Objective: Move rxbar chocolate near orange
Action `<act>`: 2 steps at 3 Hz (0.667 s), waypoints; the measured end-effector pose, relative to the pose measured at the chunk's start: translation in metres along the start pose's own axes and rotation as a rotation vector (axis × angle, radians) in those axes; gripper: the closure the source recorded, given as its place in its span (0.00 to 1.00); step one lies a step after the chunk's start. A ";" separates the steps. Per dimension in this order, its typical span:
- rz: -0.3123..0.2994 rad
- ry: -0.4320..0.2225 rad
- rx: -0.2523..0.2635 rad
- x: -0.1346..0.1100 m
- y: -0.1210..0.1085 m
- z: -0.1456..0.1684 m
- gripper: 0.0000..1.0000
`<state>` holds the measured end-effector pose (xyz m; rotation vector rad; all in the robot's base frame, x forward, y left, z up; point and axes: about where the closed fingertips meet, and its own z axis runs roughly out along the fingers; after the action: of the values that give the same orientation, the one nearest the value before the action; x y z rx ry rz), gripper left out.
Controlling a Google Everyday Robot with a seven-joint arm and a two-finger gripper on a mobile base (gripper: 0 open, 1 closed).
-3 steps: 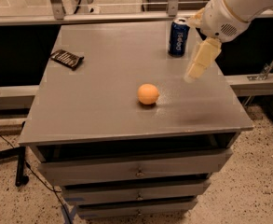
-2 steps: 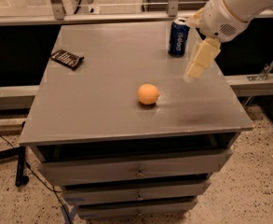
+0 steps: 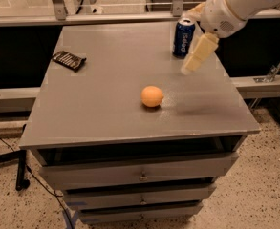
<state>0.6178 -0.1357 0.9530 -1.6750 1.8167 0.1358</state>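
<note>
The rxbar chocolate (image 3: 69, 59), a flat dark wrapper with white print, lies near the far left edge of the grey cabinet top (image 3: 106, 113). The orange (image 3: 152, 96) sits near the middle of the top, toward the front. My gripper (image 3: 191, 67) hangs from the white arm at the upper right, above the top's right side, just right of the blue soda can. It is far from the rxbar and holds nothing that I can see.
A blue soda can (image 3: 183, 37) stands upright at the back right of the top. The cabinet has drawers (image 3: 139, 171) below its front edge. A metal rail (image 3: 106, 17) and posts run behind the top.
The gripper has shifted slightly to the left, toward the can side of the top. The rxbar, orange and can have not moved.
</note>
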 end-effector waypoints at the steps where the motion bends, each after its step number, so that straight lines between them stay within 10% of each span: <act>1: -0.027 -0.119 0.017 -0.026 -0.044 0.036 0.00; 2: -0.038 -0.231 -0.003 -0.071 -0.072 0.073 0.00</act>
<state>0.7100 -0.0523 0.9579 -1.6227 1.6122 0.3033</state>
